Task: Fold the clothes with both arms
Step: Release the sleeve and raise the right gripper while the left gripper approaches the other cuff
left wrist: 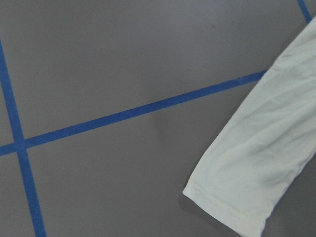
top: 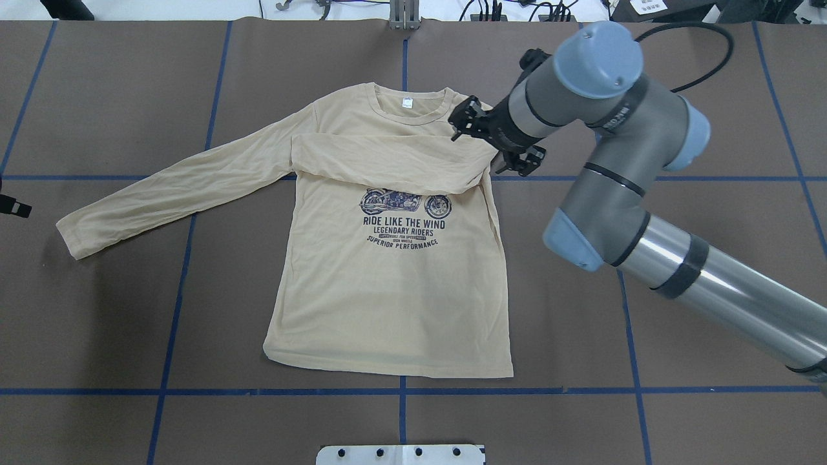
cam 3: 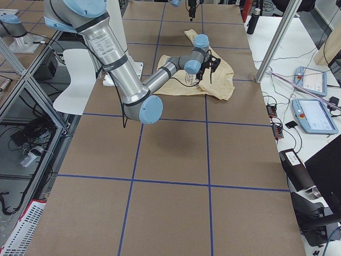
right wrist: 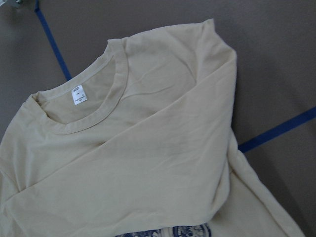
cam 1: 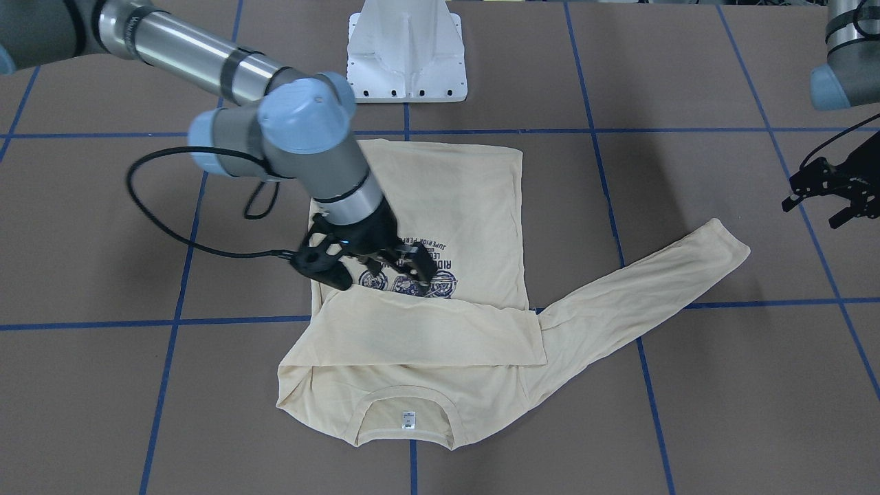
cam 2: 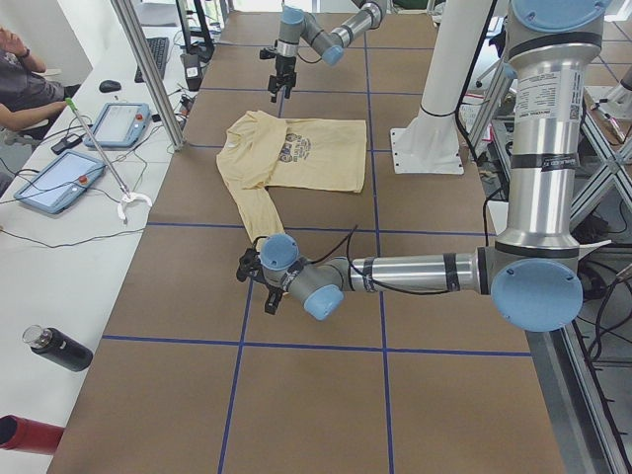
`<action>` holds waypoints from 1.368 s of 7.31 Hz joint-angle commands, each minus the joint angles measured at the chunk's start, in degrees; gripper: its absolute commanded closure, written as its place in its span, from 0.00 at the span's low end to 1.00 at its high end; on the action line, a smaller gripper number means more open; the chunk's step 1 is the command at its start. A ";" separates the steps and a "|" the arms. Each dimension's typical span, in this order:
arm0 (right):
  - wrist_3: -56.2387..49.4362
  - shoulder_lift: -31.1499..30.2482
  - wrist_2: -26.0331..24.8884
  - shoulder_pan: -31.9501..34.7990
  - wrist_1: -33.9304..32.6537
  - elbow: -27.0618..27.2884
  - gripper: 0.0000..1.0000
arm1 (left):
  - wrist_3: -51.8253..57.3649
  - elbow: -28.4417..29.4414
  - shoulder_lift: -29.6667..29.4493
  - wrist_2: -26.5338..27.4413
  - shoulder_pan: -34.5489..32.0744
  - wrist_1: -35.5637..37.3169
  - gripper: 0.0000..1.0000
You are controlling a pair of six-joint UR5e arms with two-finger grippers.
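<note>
The cream-yellow long-sleeved shirt (top: pixel 387 290) lies flat and face up, its navy motorcycle print (top: pixel 404 203) showing. One sleeve (top: pixel 381 158) is folded across the chest, just below the collar with its white label (right wrist: pixel 79 95). The other sleeve (top: pixel 174 187) stretches out over the table. My right gripper (top: pixel 494 145) hovers above the shoulder at the folded sleeve's root; it is open and holds nothing. Beside the outstretched sleeve's cuff (left wrist: pixel 237 197), my left gripper (cam 1: pixel 815 210) hangs open over bare table, clear of the cloth.
Blue tape lines (top: pixel 400 391) grid the brown table. The white pedestal base (cam 1: pixel 407 51) stands at the robot's edge. A black cable (cam 1: pixel 148 206) loops off the right wrist. A side table holds tablets (cam 2: pixel 57 181) and bottles (cam 2: pixel 59 348), with a seated person (cam 2: pixel 20 79) behind it.
</note>
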 commanded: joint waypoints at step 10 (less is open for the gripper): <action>-2.82 -5.98 0.42 0.62 -0.08 4.01 0.01 | -5.25 4.25 -3.09 0.05 5.35 -0.19 0.40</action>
